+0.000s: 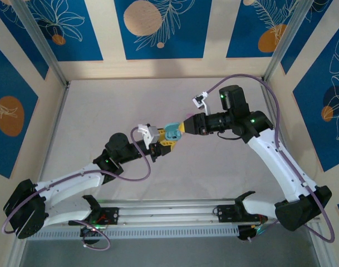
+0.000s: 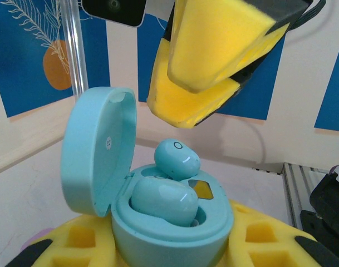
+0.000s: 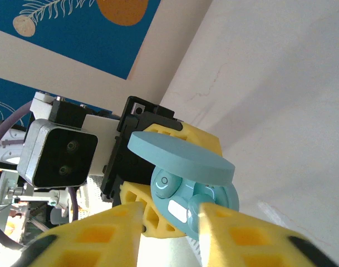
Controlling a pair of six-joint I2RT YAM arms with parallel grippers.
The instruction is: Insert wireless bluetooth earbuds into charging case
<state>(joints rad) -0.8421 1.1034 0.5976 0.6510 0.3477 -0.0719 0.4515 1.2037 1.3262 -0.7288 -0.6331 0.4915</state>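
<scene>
My left gripper (image 1: 162,143) is shut on the light blue charging case (image 2: 175,228), holding it above the table with its lid (image 2: 97,150) hinged open. Two light blue earbuds lie in the case. The near earbud (image 2: 163,200) lies low in its well. The far earbud (image 2: 177,158) sits higher and sticks out of its well. My right gripper (image 1: 180,131) hovers just above the case's mouth, and its yellow fingers (image 2: 205,61) touch neither earbud. In the right wrist view its jaws stand a little apart over the case (image 3: 183,214), with nothing between them.
Both arms meet over the middle of the pale tabletop (image 1: 102,111). Walls with blue panels (image 1: 158,28) enclose the table on three sides. A metal rail (image 1: 169,214) carrying the arm bases runs along the near edge.
</scene>
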